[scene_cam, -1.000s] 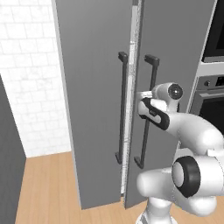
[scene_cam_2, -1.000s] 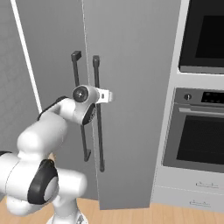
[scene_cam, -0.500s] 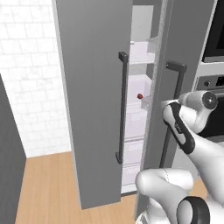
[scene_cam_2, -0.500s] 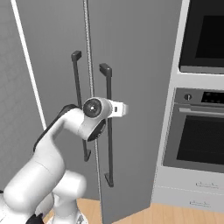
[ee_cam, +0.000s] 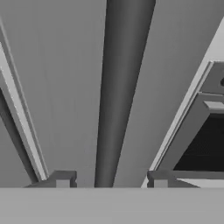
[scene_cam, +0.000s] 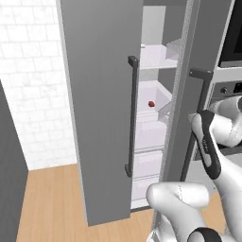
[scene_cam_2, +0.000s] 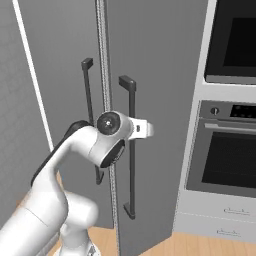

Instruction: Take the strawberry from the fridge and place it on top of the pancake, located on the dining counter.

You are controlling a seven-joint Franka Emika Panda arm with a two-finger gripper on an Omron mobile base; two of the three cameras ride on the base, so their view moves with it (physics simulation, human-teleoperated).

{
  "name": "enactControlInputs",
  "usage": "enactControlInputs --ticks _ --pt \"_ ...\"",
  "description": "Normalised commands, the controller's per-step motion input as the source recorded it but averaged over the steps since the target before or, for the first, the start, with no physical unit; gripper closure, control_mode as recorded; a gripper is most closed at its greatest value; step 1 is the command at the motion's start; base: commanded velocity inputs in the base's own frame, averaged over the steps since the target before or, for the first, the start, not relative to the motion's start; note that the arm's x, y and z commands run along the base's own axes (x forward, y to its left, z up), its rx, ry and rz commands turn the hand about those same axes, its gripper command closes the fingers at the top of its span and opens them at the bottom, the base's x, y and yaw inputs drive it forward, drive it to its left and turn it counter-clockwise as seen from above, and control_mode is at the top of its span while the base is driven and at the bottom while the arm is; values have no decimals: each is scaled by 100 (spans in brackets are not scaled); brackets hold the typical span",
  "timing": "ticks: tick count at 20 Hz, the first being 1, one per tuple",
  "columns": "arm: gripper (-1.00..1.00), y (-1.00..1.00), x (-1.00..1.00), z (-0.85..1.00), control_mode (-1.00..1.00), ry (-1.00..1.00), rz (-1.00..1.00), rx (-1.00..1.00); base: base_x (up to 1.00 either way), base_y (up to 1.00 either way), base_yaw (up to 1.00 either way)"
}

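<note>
The fridge [scene_cam: 101, 94] is a tall matte grey two-door unit, and its right door [scene_cam: 191, 90] stands partly swung out, so a slice of the white interior shows between the two door panels in the left base view. Each door carries a long dark vertical bar handle; the left door's handle [scene_cam: 132, 116] runs down beside the gap, and the right door's handle [scene_cam: 198, 113] sits just in front of the arm. Inside, white shelves [scene_cam: 149, 111] are stacked one above another, with a clear bin at the inner edge of the open door.

The strawberry [scene_cam: 151, 104] is a tiny dark red rounded fruit lying alone on a white shelf about halfway up the fridge, towards the back. It is far smaller than the shelf it rests on, and its fine detail is too small to make out.

The gripper [ee_cam: 111, 179] is at the right door's handle. In the hand view the jaws stand apart, one dark finger tip on each side of the dark bar [ee_cam: 124, 87], which runs up between them; there is a visible gap on either side, so they are open around the handle rather than clamped on it. In the right base view the hand [scene_cam_2: 137, 129] sits against the same handle [scene_cam_2: 131, 145]. A black built-in oven [scene_cam_2: 227, 157] stands just to the right of the fridge.
</note>
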Motion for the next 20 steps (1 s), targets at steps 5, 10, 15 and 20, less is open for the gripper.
enactControlInputs --ticks 5,10,15,20 --pt "-100 21 -100 27 -100 -10 0 -16 0 0 0" --pt "-100 61 -79 64 -100 0 -1 -23 0 0 0" --pt "-100 96 -26 61 -100 6 -6 -32 0 0 0" --pt "-100 94 1 39 -100 13 -9 -32 0 0 0"
